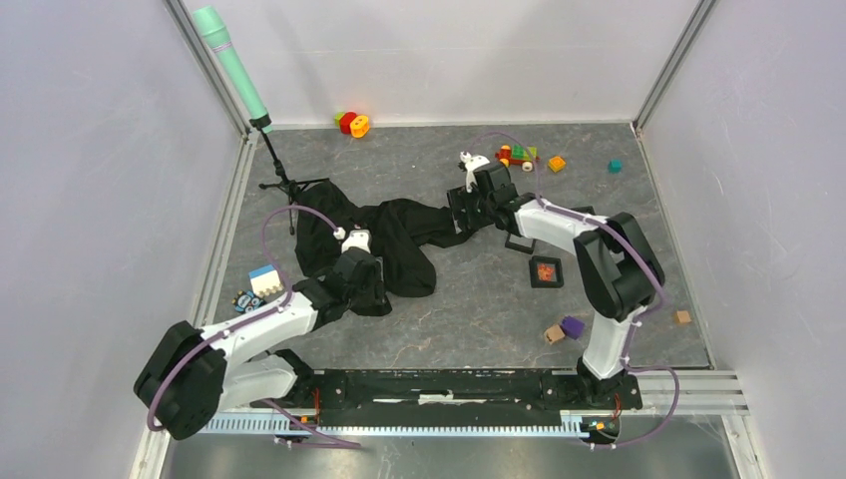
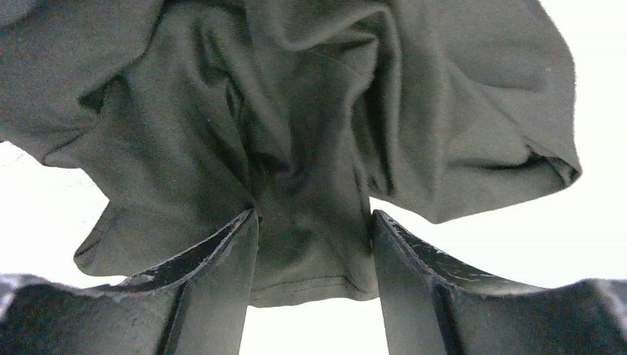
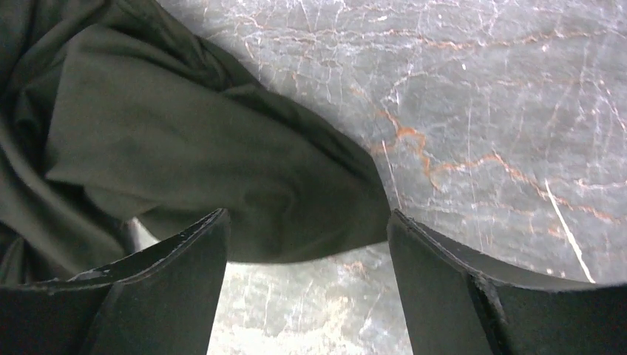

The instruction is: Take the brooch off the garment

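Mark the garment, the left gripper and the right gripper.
garment (image 1: 401, 239), top view, middle of the bunched black cloth.
left gripper (image 2: 314, 214), left wrist view, midway between its fingertips.
right gripper (image 3: 308, 215), right wrist view, midway between its fingertips.

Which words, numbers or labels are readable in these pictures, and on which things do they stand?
None can be read.
The garment shows only plain black cloth in all views; no print is visible.
The blocks are too small to show any marks.
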`<state>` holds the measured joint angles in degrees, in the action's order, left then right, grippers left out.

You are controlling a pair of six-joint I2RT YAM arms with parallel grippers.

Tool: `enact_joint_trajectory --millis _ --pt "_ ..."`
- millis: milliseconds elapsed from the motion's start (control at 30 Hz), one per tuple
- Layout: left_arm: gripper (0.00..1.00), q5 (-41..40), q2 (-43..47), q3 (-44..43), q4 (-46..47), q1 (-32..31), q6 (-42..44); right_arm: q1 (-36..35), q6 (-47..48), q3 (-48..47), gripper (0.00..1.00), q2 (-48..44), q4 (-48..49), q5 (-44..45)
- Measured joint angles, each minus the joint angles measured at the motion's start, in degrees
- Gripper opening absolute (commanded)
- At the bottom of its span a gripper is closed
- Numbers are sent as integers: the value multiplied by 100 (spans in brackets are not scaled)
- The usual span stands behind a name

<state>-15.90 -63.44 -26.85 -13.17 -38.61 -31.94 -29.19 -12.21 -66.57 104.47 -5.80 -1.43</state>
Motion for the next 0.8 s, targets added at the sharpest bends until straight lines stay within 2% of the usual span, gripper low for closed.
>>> enact_joint_trajectory --millis 100,133,233,267,300,433,567,667,800 --pt "48 2 -225 -2 72 105 -61 -26 59 -260 76 363 37 0" --pt "39 4 -284 -2 136 138 -85 -33 74 -389 70 507 28 -4" --pt "11 33 -437 -2 308 212 -155 -42 144 -859 34 1012 57 -90" --pt "5 57 -468 -2 334 240 -166 -44 146 -946 20 1128 55 -146" --pt "2 59 -474 -2 332 269 -168 -46 146 -1008 2 1220 50 -210" --pt "2 -7 -168 -52 4 348 -181 -61 162 -1196 0 1303 -205 -315" --pt "2 -85 839 -295 -839 356 -260 11 212 -1784 0 1158 -632 -258" --pt "2 -332 1467 -1185 -1840 380 -188 310 192 -2369 0 826 -964 -378" --pt "2 -1029 1093 -3397 -3071 721 341 997 103 -3344 0 391 -1261 -549"
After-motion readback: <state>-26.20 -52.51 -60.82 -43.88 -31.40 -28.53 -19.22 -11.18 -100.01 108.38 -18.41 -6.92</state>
